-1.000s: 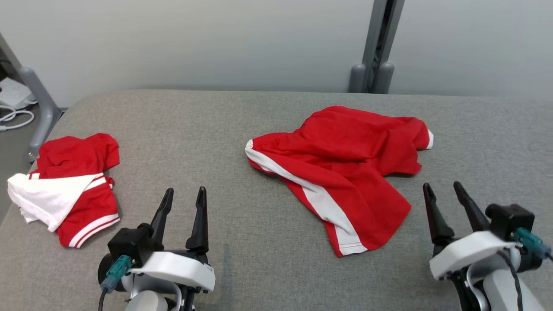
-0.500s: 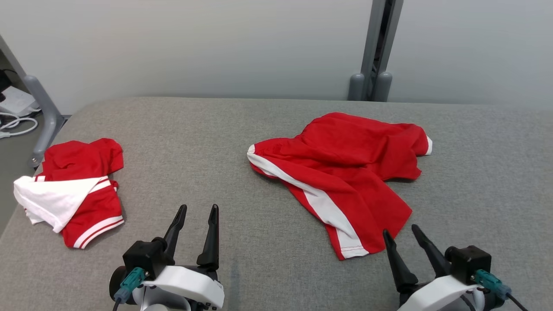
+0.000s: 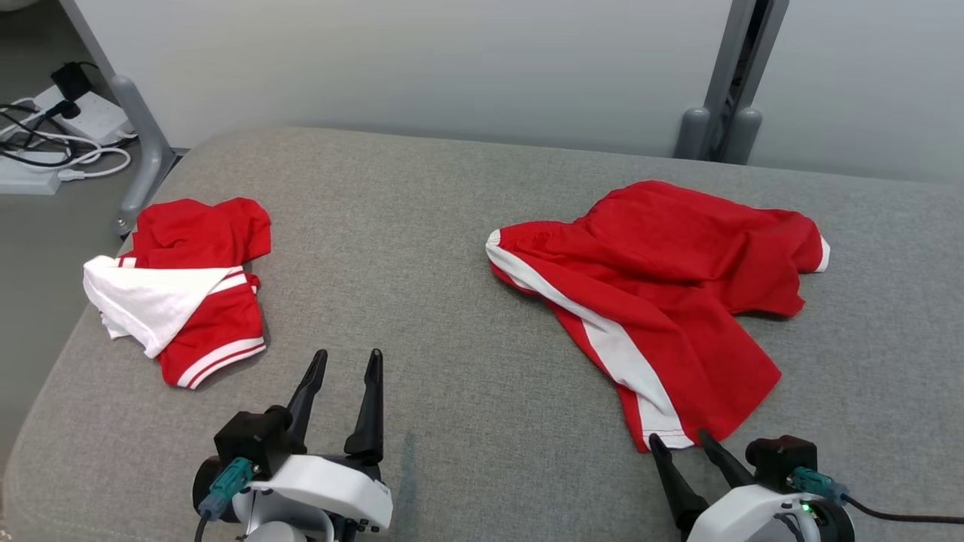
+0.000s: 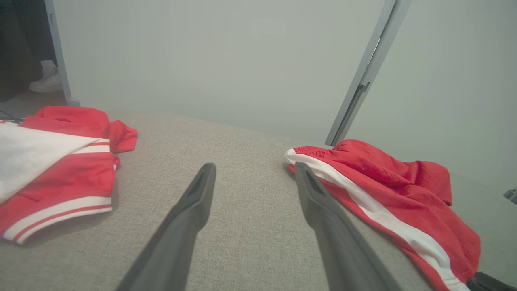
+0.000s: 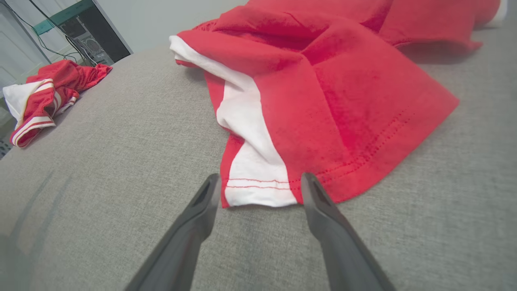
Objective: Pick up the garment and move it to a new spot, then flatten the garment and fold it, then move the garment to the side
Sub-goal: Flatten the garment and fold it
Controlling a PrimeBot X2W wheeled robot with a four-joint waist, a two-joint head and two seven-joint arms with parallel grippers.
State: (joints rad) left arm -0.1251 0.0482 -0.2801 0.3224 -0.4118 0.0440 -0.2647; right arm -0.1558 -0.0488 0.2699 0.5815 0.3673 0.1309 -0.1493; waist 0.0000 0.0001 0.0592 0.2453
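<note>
The garment [image 3: 678, 278] is a pair of red shorts with a white side stripe, lying rumpled on the right half of the grey padded table [image 3: 422, 248]. It also shows in the left wrist view [image 4: 383, 190] and the right wrist view [image 5: 323, 101]. My right gripper [image 3: 679, 436] is open, with its fingertips just short of the near white-striped hem corner; the right wrist view shows the hem between the tips of the gripper [image 5: 260, 178]. My left gripper [image 3: 348, 354] is open and empty over bare table, left of the shorts, and my left gripper [image 4: 254, 166] points at the back wall.
A second red and white garment [image 3: 188, 293] lies folded near the table's left edge [image 4: 56, 161] [image 5: 44, 97]. Cables and a power strip [image 3: 45, 143] lie on the floor beyond a grey table leg [image 3: 143, 150]. A grey post [image 3: 723, 113] stands behind the table.
The head camera has turned, shifting the whole picture rightward. My right gripper has moved from beside the shorts to their near hem corner. Both grippers stay open.
</note>
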